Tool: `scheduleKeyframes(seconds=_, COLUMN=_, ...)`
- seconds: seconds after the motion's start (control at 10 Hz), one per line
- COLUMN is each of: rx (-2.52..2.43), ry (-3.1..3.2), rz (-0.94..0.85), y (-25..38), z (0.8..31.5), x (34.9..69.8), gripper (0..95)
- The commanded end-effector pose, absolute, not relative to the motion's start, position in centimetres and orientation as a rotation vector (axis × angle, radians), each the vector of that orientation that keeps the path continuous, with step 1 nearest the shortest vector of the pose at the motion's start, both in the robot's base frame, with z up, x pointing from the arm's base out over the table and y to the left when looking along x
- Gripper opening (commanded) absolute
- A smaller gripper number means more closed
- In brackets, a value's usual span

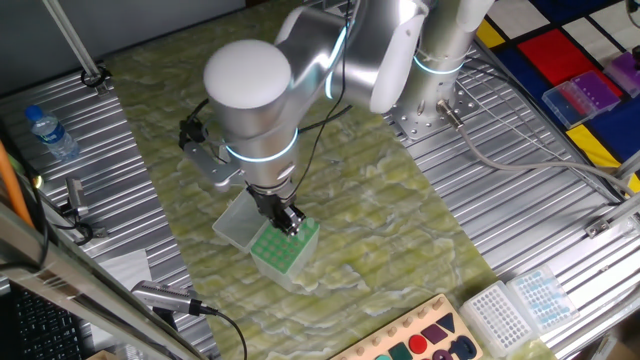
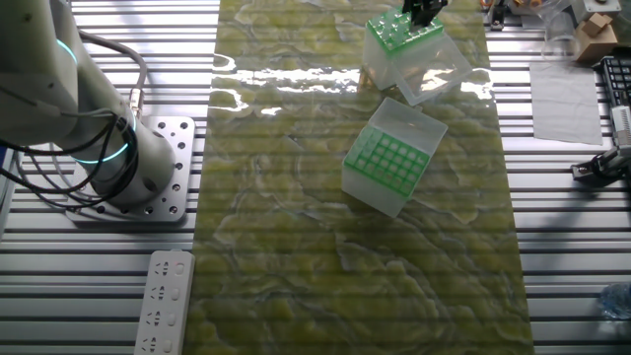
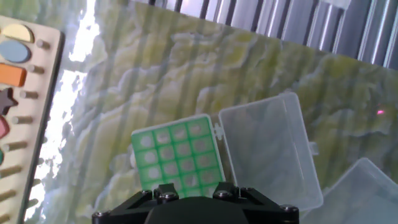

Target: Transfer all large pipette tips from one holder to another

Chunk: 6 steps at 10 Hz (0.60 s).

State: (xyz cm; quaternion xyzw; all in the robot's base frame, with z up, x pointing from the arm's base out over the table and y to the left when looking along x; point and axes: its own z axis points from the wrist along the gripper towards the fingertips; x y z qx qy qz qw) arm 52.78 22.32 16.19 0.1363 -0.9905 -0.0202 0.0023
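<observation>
A clear holder with a green grid top (image 1: 283,249) stands on the yellow-green mat, its clear lid (image 1: 237,224) folded open beside it. My gripper (image 1: 289,220) hangs just above the grid's far edge. The other fixed view shows this holder (image 2: 399,41) at the top with the gripper (image 2: 425,12) over it. A second green-grid holder (image 2: 386,161) stands mid-mat, lid up. The hand view looks down on the green grid (image 3: 179,155) and open lid (image 3: 267,149); its cells look pale, and no single pipette tip can be made out. The fingertips are hidden.
A wooden shape board (image 1: 420,340) and clear tip boxes (image 1: 520,305) lie at the mat's near side. A purple tip box (image 1: 585,95) sits far right, a water bottle (image 1: 50,130) left. The arm's base (image 2: 148,168) stands beside the mat.
</observation>
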Motion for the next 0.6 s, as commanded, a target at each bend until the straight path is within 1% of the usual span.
scheduleKeyframes(seconds=0.1, rx=0.431, ry=-3.108, rz=-0.059, y=22.62, z=15.71, x=52.89, gripper=19.0)
scheduleKeyframes(seconds=0.6, rx=0.460, ry=-3.111, rz=-0.051, y=22.65, z=15.11, x=52.60, gripper=19.0)
